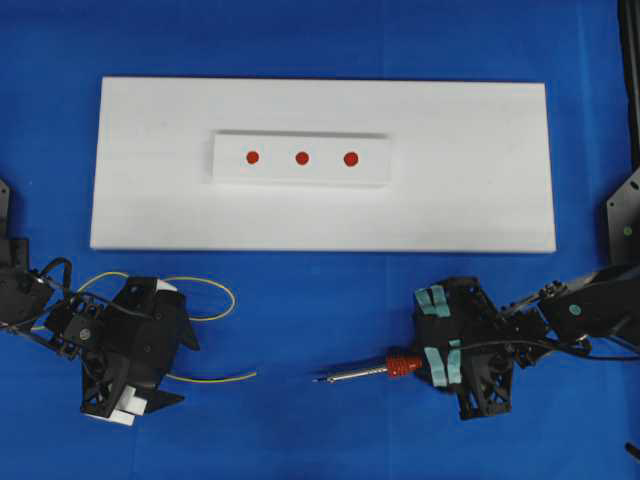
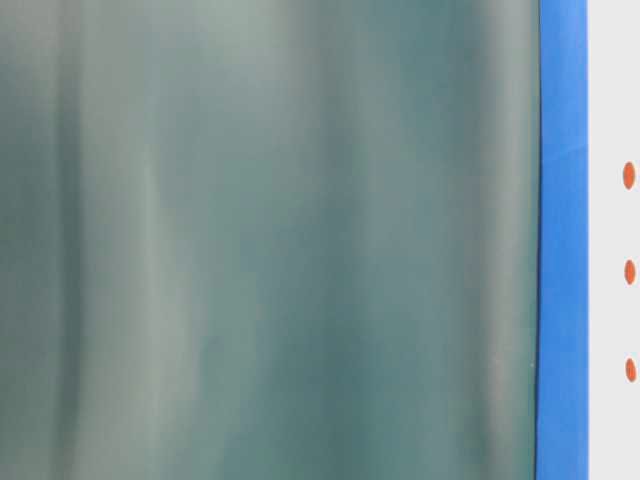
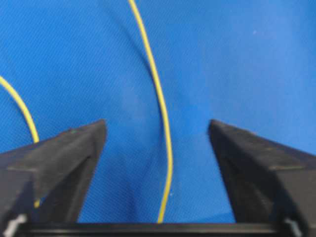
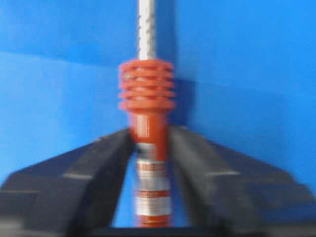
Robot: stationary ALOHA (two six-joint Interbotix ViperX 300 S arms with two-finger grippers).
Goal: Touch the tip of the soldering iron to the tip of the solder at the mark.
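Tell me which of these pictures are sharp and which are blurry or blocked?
Overhead view: evenly lit and sharp, the white board and its red dots clear. Table-level view: mostly filled by a smeared grey-green blur, only a blue strip and white edge readable. Left wrist view: the solder is fairly crisp, the near jaws soft. Right wrist view: the soldering iron looks slightly blurred.

Both arms matte black w/ black cables. Right end effector has teal tape strips — left end effector shows white parts underneath.
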